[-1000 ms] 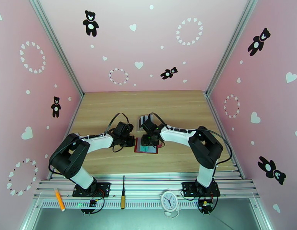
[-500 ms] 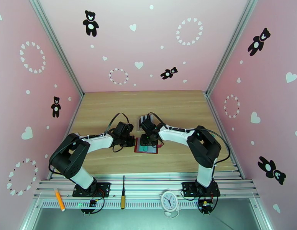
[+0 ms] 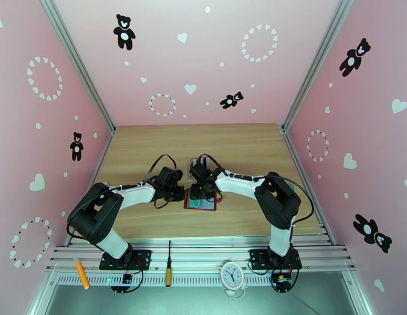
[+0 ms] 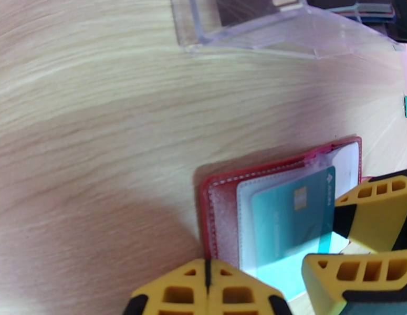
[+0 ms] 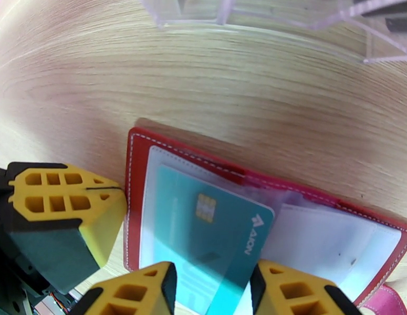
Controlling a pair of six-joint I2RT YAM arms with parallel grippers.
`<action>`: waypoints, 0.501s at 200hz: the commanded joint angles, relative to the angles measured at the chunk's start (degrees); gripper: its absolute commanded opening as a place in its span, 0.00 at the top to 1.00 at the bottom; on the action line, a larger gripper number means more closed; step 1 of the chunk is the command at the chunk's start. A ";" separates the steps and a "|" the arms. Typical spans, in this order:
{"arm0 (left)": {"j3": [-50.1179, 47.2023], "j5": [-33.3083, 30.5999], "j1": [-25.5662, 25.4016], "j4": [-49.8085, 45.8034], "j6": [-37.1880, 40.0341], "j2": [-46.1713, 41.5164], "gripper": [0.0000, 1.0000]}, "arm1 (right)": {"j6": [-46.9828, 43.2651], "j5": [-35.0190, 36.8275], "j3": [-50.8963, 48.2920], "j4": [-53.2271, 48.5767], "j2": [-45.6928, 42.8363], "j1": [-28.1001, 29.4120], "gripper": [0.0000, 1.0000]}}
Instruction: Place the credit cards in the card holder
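The card holder [image 3: 207,207] lies open on the wooden table, dark red with clear pockets [image 4: 224,206] [image 5: 134,153]. A teal credit card [image 5: 214,232] [image 4: 290,219] sits partly inside its left pocket. My right gripper [image 5: 214,274] [image 3: 202,194] [image 4: 337,237] is open over this card. My left gripper [image 4: 206,271] [image 3: 181,194] [image 5: 116,192] is shut, with its tips resting on the holder's left edge. Dark cards [image 4: 374,9] stand in the clear rack [image 4: 256,32] just beyond.
The clear slotted rack [image 3: 197,165] [image 5: 266,14] stands close behind the holder. The holder's pink snap tab [image 5: 393,303] sticks out at its right end. On the front rail lie an orange pen [image 3: 81,273], a screwdriver [image 3: 168,269] and a small clock [image 3: 232,274].
My right gripper has slid a little to the left over the holder with the teal card in it. The left arm has stayed still.
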 commanded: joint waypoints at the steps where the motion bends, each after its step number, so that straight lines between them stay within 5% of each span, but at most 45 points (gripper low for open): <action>1: 0.23 1.29 -0.46 0.00 -0.33 0.90 0.94 | -0.64 -0.76 2.09 -1.57 1.50 0.71 0.56; 100: 0.24 1.40 -0.58 0.03 -0.37 1.01 0.94 | -1.23 -1.75 5.06 -2.20 3.78 1.65 0.56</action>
